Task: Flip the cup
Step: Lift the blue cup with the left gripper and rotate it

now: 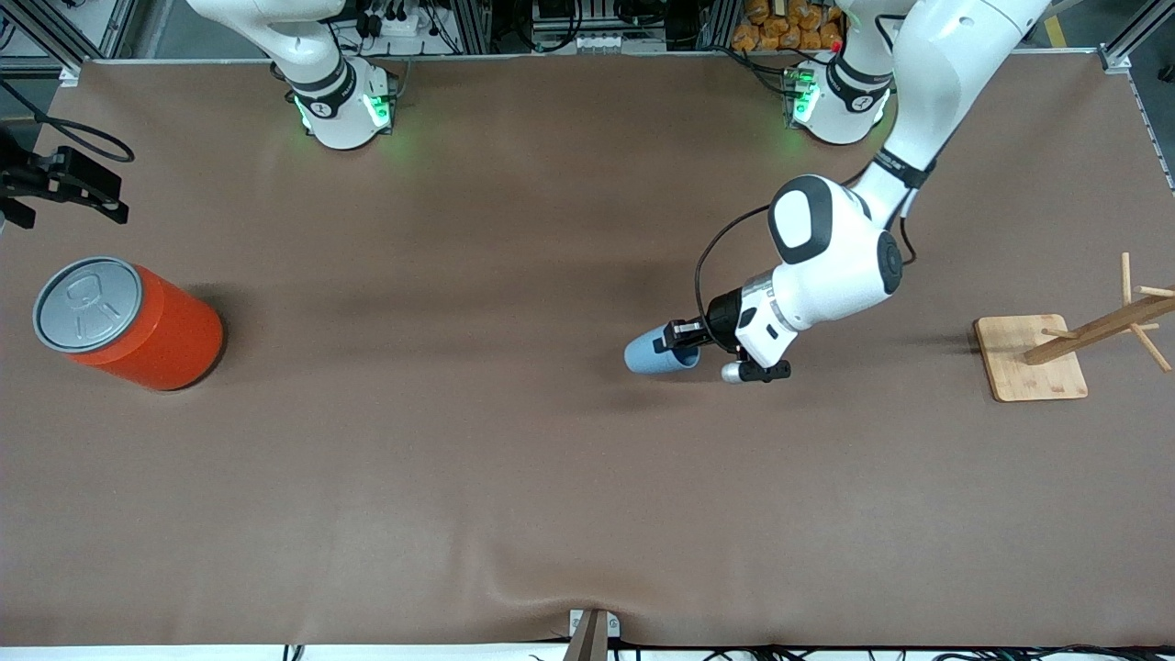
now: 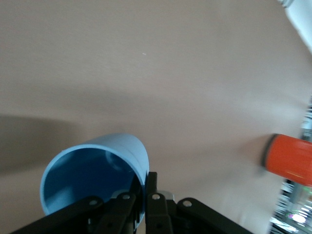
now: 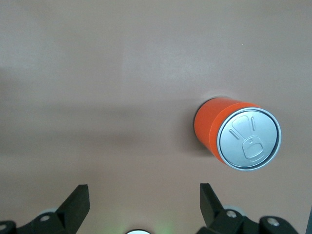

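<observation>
The light-blue cup point(image 1: 650, 354) is on its side, low over the middle of the table, with its open mouth toward the left arm's wrist. It does not touch the cloth. My left gripper point(image 1: 684, 345) is shut on the cup's rim wall. In the left wrist view the cup point(image 2: 97, 163) shows its hollow inside, and the left gripper point(image 2: 145, 184) has one finger inside the rim and one outside. My right gripper point(image 3: 144, 201) is open and empty, high over the table, and waits; it is at the left edge of the front view.
A large orange can with a grey top point(image 1: 138, 321) stands at the right arm's end of the table; it also shows in the right wrist view point(image 3: 234, 134) and the left wrist view point(image 2: 290, 158). A wooden peg rack point(image 1: 1033, 358) stands at the left arm's end.
</observation>
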